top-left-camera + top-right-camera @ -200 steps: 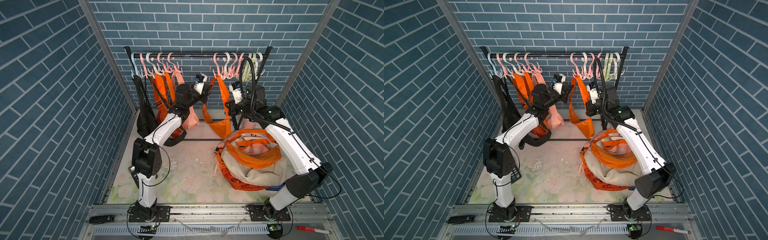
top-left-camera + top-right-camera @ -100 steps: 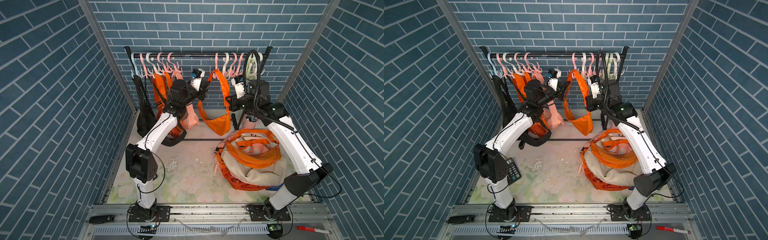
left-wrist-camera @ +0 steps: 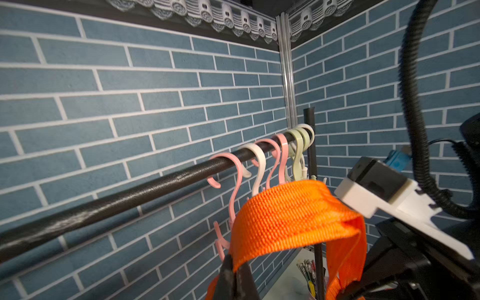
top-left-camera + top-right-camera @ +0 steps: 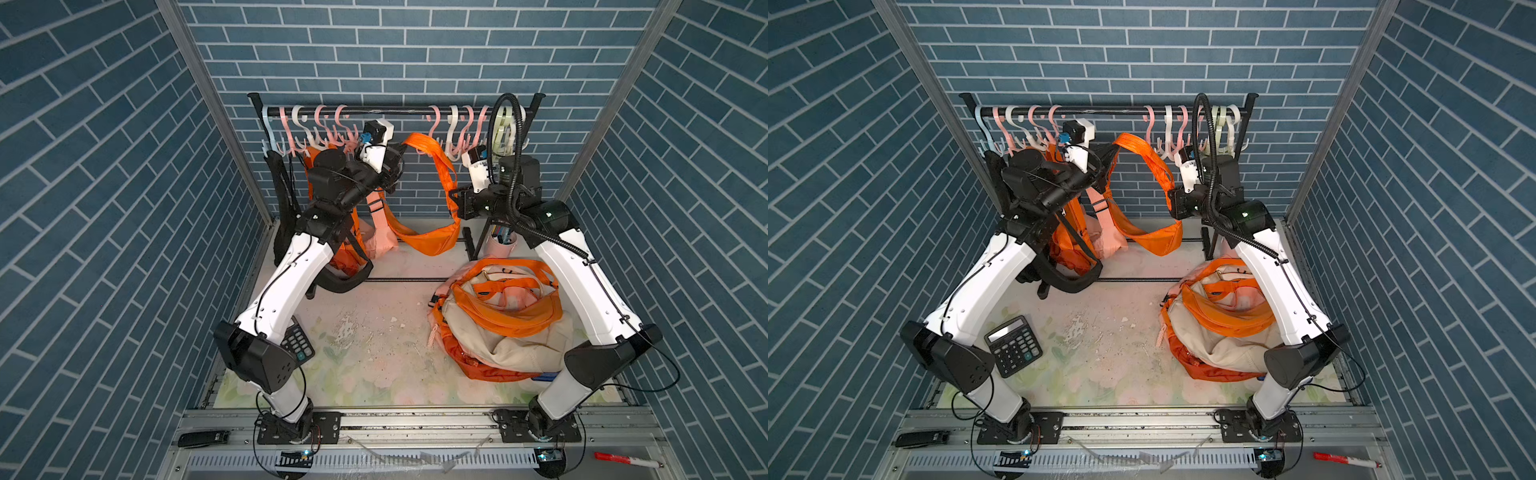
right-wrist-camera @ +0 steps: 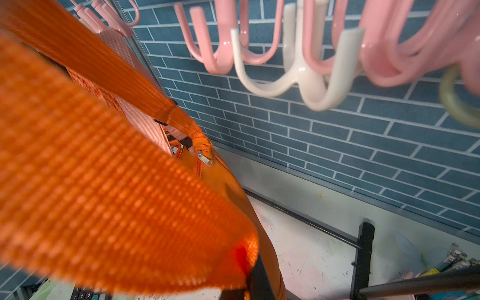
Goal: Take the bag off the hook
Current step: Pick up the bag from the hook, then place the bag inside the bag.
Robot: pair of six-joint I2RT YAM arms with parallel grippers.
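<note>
calculator (image 4: 297, 343): was half hidden behind the left arm (image 4: 286, 286) in a top view.
strap (image 5: 104, 181): was blurred against the right wrist camera.
hooks (image 5: 298, 70): were smeared there.
left fingers (image 3: 228, 275): were cut off by the picture's edge.

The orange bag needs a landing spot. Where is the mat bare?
Bare mat runs down the middle, between the calculator and the bag pile, to the front rail. Crowded: under the hanging bags and the orange bag at back.

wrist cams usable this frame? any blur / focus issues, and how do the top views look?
Right wrist: the orange strap fills the near field, soft and out of focus; pink hooks smeared, brick wall sharp. Left wrist: strap weave crisp, black cable hose blurred. Both top views: evenly lit, sharp, no strong glare.
</note>
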